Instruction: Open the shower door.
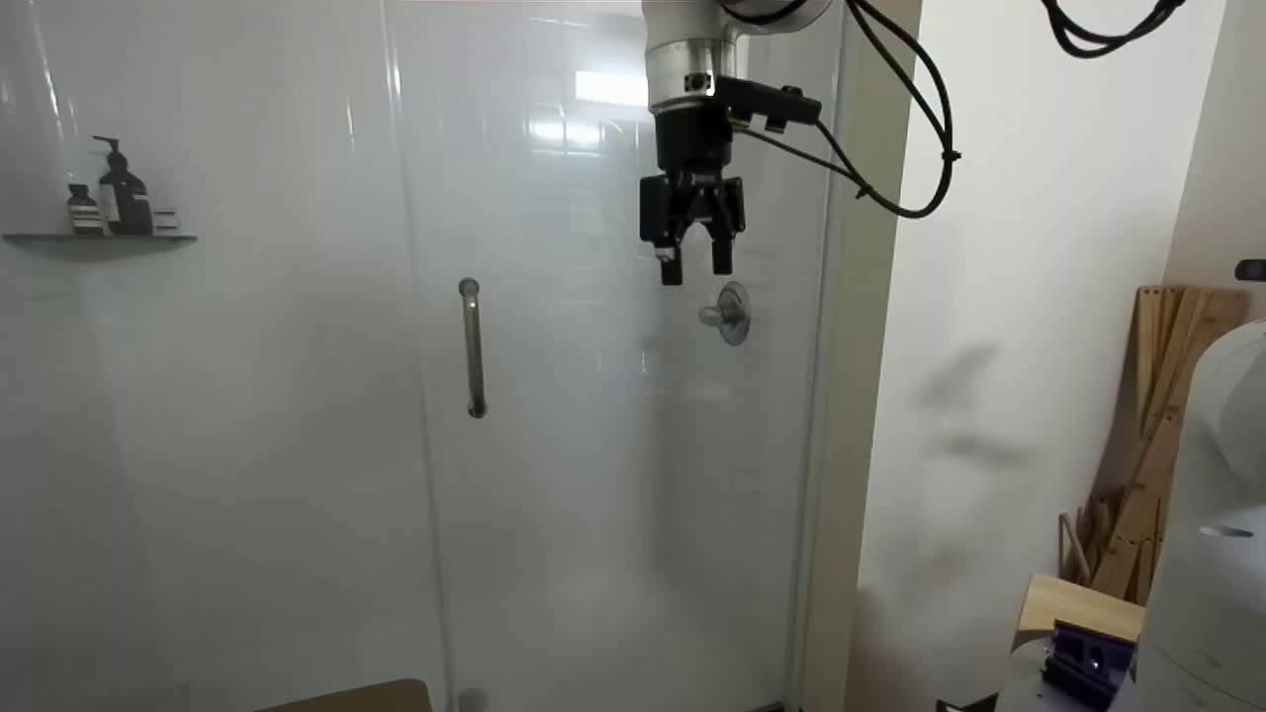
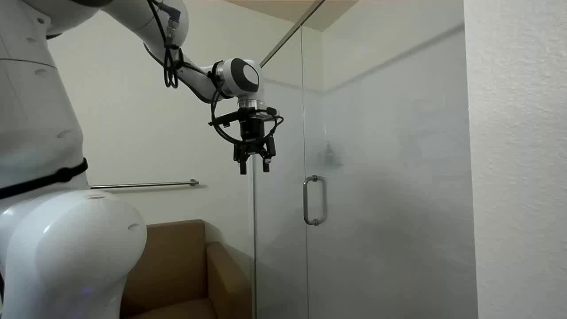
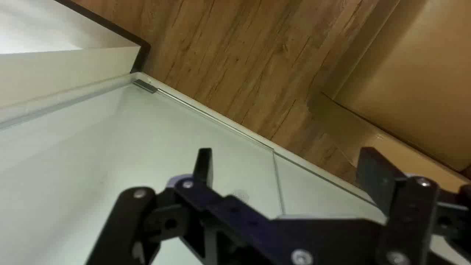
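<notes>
The shower door is a tall clear glass panel in both exterior views. It stands shut, in line with the handleless panel beside it. Its vertical chrome loop handle shows in both exterior views, near the seam between the panels. In the wrist view the door is seen from above, with its bottom edge along the sill; the handle does not show there. My gripper is open and empty, pointing down, in all views. It is higher than the handle and apart from it.
The handleless glass panel continues beside the door. A brown sofa stands near that panel. A towel bar is on the wall behind. A shower valve and a shelf with bottles are behind the glass.
</notes>
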{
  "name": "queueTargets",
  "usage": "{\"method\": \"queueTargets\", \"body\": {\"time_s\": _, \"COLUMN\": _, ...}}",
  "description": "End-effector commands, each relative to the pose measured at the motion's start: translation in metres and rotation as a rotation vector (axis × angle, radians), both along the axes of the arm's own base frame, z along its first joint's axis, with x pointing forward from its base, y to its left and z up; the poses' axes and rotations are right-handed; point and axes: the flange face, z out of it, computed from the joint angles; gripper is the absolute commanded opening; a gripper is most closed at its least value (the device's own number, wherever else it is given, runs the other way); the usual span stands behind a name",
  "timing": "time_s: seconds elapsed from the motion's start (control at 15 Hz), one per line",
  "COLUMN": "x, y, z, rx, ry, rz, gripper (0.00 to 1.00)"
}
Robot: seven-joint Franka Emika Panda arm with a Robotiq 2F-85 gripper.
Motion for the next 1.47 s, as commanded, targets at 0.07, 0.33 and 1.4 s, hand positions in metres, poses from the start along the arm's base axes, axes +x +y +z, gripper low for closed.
{"method": "queueTargets", "body": {"time_s": 0.07, "x": 0.000, "y": 0.000, "z": 0.000, "rx": 0.000, "ry": 0.001, "rz": 0.000, "gripper": 1.00}}
{"method": "queueTargets", "body": {"time_s": 0.33, "x": 0.000, "y": 0.000, "z": 0.000, "rx": 0.000, "ry": 0.001, "rz": 0.000, "gripper": 1.00}}
{"method": "queueTargets", "body": {"time_s": 1.4, "x": 0.074, "y": -0.003, "z": -0.054, "rx": 0.031, "ry": -0.066, "rz": -0.038, "gripper": 1.00}}
